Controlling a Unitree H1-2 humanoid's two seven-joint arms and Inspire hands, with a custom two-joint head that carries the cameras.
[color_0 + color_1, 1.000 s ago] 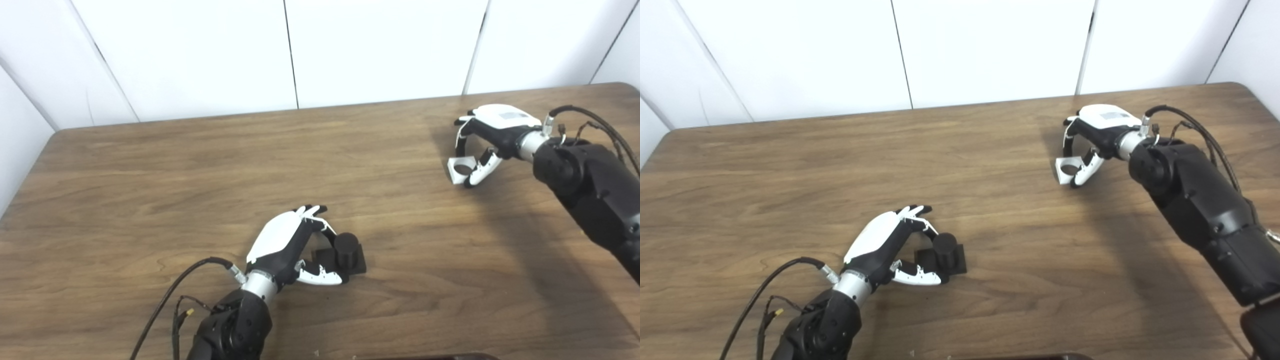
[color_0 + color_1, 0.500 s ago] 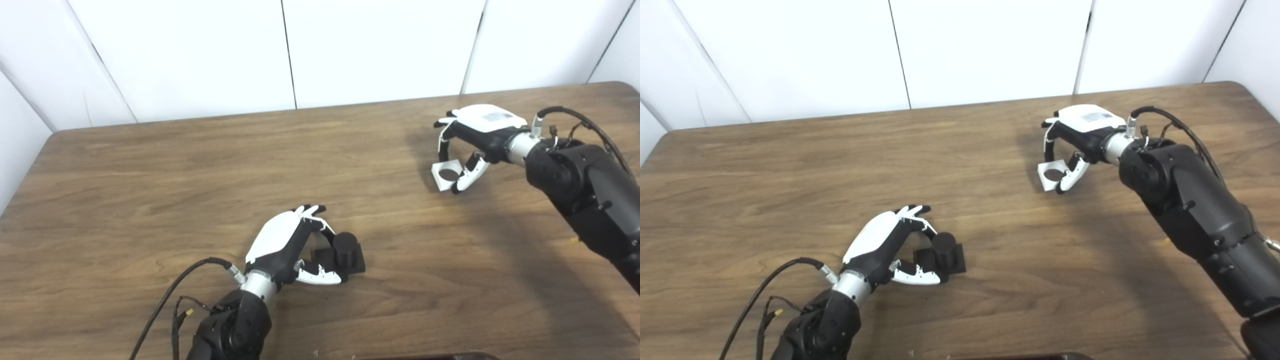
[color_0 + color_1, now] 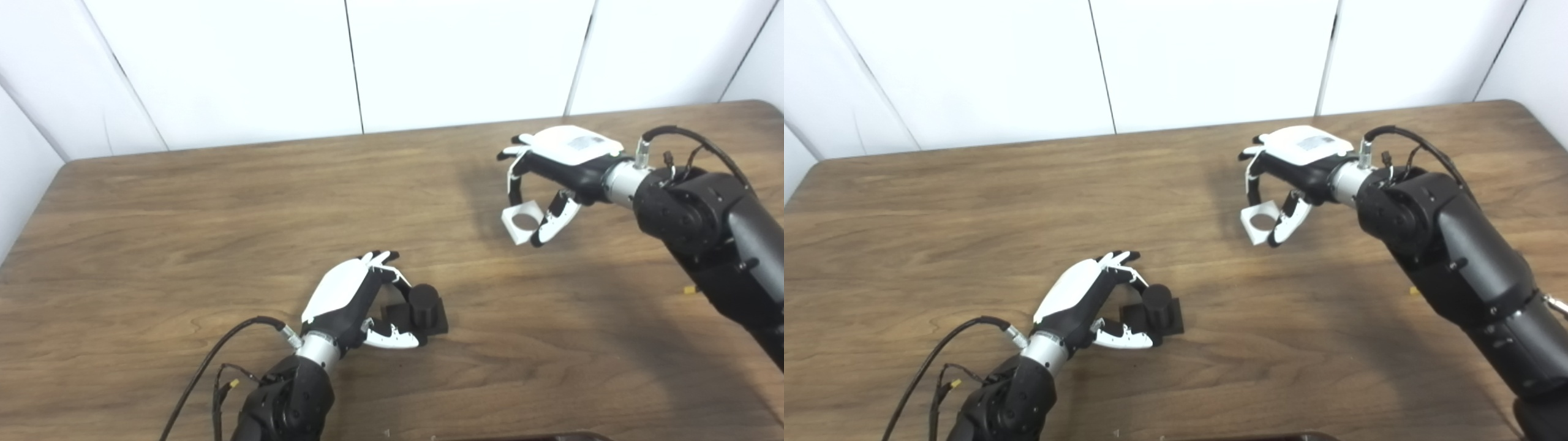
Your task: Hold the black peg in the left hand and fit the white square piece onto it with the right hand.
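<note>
Right hand (image 3: 560, 162) carried piece (image 3: 520, 222) leftward.

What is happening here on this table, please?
A humanoid robot is joining two parts on a wooden table. Its left hand grips the black peg, which stands upright on its square base on the table. Its right hand holds the white square piece, with its round hole visible, above the table and well to the right of the peg. The piece is not yet on the peg.
</note>
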